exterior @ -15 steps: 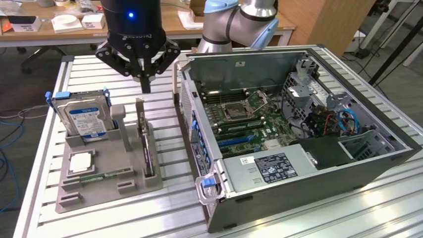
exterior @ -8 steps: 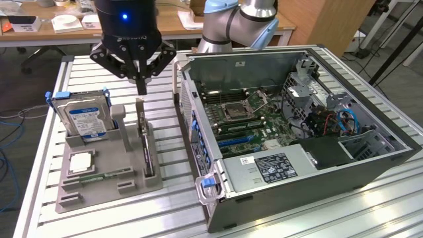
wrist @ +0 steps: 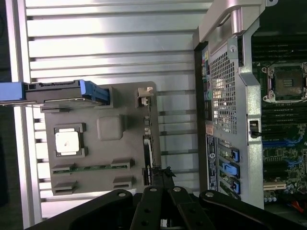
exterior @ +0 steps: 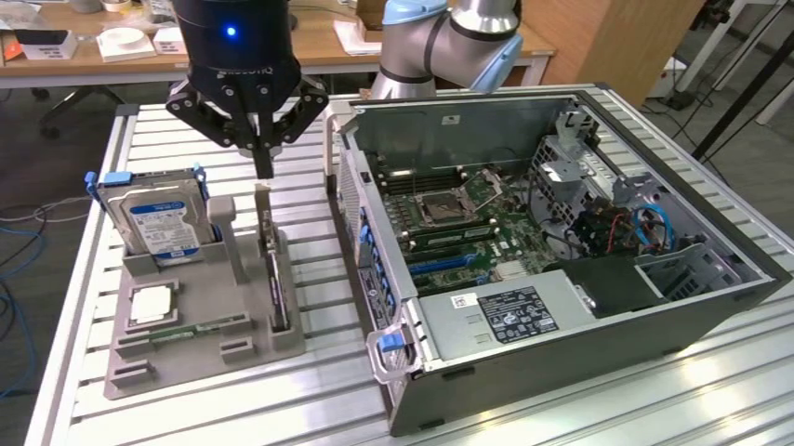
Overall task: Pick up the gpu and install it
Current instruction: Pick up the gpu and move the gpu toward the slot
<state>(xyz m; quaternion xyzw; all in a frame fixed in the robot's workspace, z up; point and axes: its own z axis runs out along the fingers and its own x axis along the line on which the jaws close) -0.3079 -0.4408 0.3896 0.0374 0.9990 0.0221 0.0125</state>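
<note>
Gripper fingers pinched together, nothing visibly held, tips just above silver end of gpu. Contact between tips and card hard to judge. Gpu stands on edge in slot of grey holder, lower edge hidden. Open computer case beside holder.

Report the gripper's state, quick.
Gripper: at the top edge of the gpu, which stands upright in its slot; it is closed and not holding the card.
</note>
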